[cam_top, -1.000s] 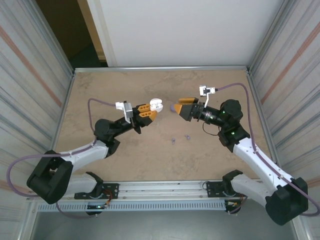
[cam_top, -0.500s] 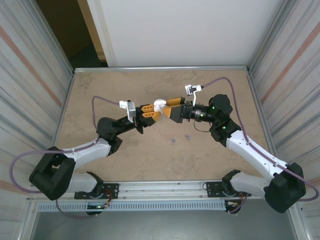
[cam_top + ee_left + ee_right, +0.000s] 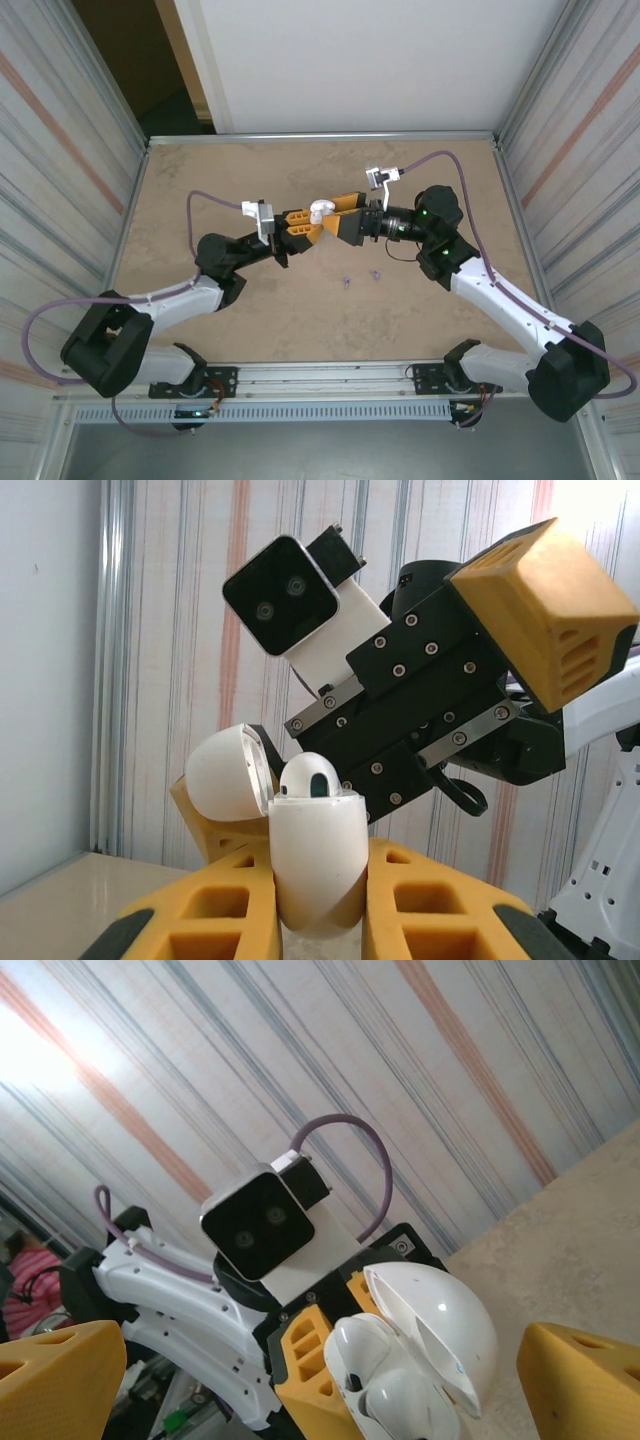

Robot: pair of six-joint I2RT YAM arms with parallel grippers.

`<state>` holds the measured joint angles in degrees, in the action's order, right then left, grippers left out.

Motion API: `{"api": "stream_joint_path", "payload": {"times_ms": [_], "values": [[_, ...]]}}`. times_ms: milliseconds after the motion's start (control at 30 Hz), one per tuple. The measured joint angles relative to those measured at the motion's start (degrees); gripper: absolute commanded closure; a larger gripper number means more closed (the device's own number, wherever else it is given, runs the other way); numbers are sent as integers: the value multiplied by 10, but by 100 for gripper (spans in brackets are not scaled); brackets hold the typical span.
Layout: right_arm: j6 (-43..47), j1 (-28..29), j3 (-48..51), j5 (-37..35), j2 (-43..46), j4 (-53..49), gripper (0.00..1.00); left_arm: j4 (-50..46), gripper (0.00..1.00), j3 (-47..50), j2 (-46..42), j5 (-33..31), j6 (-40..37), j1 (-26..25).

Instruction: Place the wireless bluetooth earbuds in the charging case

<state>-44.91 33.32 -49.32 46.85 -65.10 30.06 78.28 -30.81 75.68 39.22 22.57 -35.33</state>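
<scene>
My left gripper (image 3: 303,224) (image 3: 315,905) is shut on the body of a white charging case (image 3: 319,211) (image 3: 316,855) and holds it upright above the table. The case's lid (image 3: 228,772) (image 3: 440,1325) is hinged open. White earbuds (image 3: 308,777) (image 3: 385,1375) sit in its top. My right gripper (image 3: 330,216) (image 3: 320,1380) faces the case with its yellow fingers (image 3: 55,1372) wide open, one on each side of it, touching nothing that I can see. Two tiny purple earbuds (image 3: 347,282) lie on the table below.
The second purple earbud (image 3: 376,273) lies just right of the first, in front of the grippers. Striped walls (image 3: 60,150) close in the tan table (image 3: 200,170) on the left and right. A white panel (image 3: 360,60) stands at the back.
My right gripper has swung left from about a hand's width away until its open fingers flank the case. The left gripper has carried the case slightly to the right.
</scene>
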Motion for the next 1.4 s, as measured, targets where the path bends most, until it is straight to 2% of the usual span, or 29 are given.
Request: {"api": "stream_joint_path", "payload": {"times_ms": [1000,1200,1400], "values": [[21,1,-15,14,-3,-2,1,10,100,-3,24,-3,-5,0],[34,0,-16,8,4,-27,1,-2,100,-3,22,-2,-9,0],[34,-37,-12,-16,30,-62,1,-53,100,-3,-4,-4,-25,0]]}}
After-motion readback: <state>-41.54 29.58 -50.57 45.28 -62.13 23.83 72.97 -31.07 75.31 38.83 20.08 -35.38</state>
